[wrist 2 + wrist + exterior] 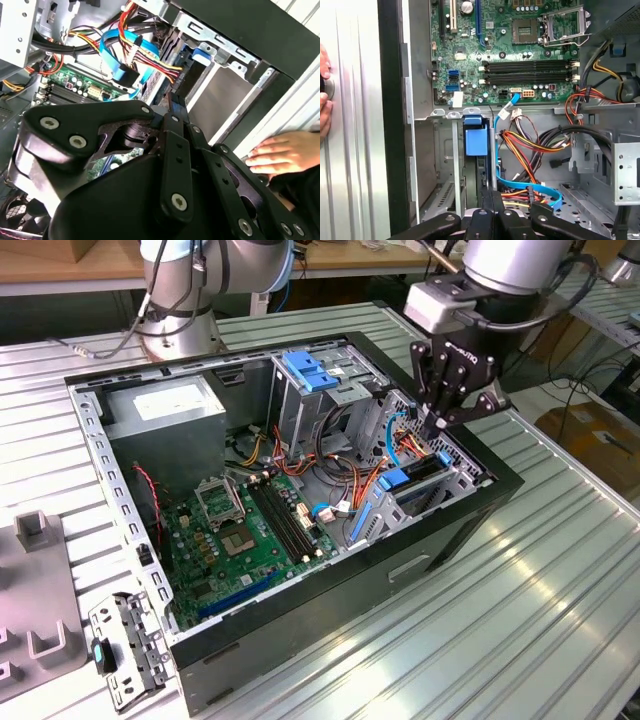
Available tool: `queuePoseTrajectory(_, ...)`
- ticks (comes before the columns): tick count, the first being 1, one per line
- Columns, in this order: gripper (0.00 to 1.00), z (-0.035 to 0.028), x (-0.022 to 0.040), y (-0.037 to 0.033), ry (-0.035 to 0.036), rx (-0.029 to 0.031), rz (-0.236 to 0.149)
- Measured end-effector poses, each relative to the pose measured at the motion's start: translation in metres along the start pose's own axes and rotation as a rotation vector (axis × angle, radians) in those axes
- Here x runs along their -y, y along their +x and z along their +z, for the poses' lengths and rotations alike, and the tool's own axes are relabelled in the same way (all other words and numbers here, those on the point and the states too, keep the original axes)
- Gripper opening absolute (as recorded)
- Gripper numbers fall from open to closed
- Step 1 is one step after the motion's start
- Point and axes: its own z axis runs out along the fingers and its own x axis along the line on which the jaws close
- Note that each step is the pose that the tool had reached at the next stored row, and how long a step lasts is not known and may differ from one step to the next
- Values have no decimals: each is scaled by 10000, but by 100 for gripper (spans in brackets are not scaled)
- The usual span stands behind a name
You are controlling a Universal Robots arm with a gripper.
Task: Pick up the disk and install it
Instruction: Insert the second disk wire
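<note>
The disk (420,473) stands on edge in the lower drive bay at the front corner of the open computer case (455,530), on the exterior view's right. It is a dark slab with blue side rails. In the first wrist view its blue end (476,136) points toward the motherboard. The second wrist view shows the same blue end (200,55) beside a grey metal wall. My gripper (438,425) hangs just above the disk's outer end with its fingers (488,200) pressed together and nothing visible between them. Whether the fingertips (175,102) touch the disk is hidden.
A grey power-supply box (165,410), a metal drive cage with a blue tab (305,370), the green motherboard (250,530) and bundles of cables (340,455) fill the case. A person's hand (282,152) rests on the table beside it. A loose bracket (125,645) lies at the exterior view's left.
</note>
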Motion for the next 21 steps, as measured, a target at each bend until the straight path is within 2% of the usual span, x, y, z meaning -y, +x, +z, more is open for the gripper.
queuePoseTrajectory(4, 11, 6, -3, -87, -101, -230, -23)
queuePoseTrajectory(7, 11, -3, -6, -173, -117, -308, -37)
queuePoseTrajectory(10, 11, -49, -5, -255, -117, -324, -38)
queuePoseTrajectory(15, 11, -95, 6, -339, -117, -324, -40)
queuePoseTrajectory(18, 11, -129, 24, -386, -116, -344, -39)
queuePoseTrajectory(20, 11, -160, 35, -419, -115, -384, -40)
queuePoseTrajectory(21, 11, -174, 41, -451, -114, -445, -41)
